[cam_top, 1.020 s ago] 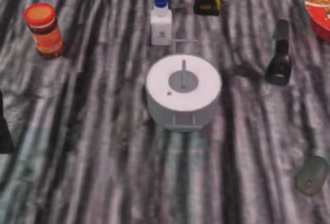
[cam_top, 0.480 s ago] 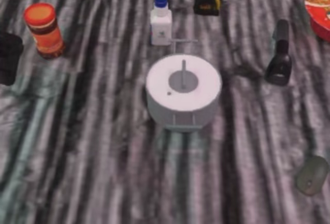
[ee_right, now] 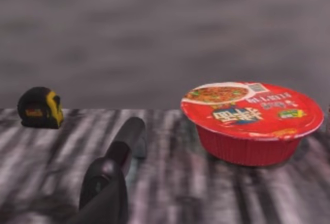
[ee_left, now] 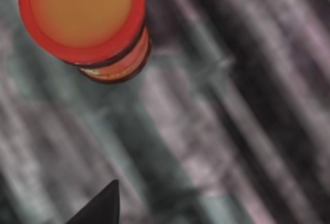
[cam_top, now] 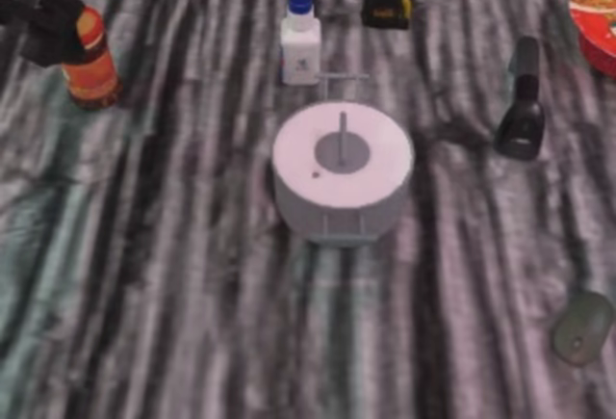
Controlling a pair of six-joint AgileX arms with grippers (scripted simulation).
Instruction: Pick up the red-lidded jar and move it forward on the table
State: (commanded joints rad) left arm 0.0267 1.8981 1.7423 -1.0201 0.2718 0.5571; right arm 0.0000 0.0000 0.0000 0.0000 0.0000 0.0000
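The red-lidded jar [cam_top: 93, 67] stands upright at the far left of the table [cam_top: 192, 323]. It has an orange-red lid, a dark band and an orange-red label. My left gripper [cam_top: 46, 22] hovers at the jar's top, just to its left, and covers part of the lid in the top view. In the left wrist view the jar [ee_left: 85, 18] is seen from above, apart from my one visible dark fingertip [ee_left: 105, 206]. Nothing sits between the fingers, which stand open. My right gripper [ee_right: 147, 219] is parked off the table's right side, with one fingertip [ee_right: 111, 203] showing.
A white glue bottle [cam_top: 300, 43] and a black-and-yellow tape measure [cam_top: 387, 5] stand at the back. A white round device [cam_top: 343, 173] fills the middle. A black handheld scanner [cam_top: 522, 101], a red noodle bowl [cam_top: 597, 19] and a grey mouse [cam_top: 583, 327] lie to the right.
My left gripper has moved from the table's left edge toward the back and now hangs at the jar's lid. The jar and the other objects have not moved.
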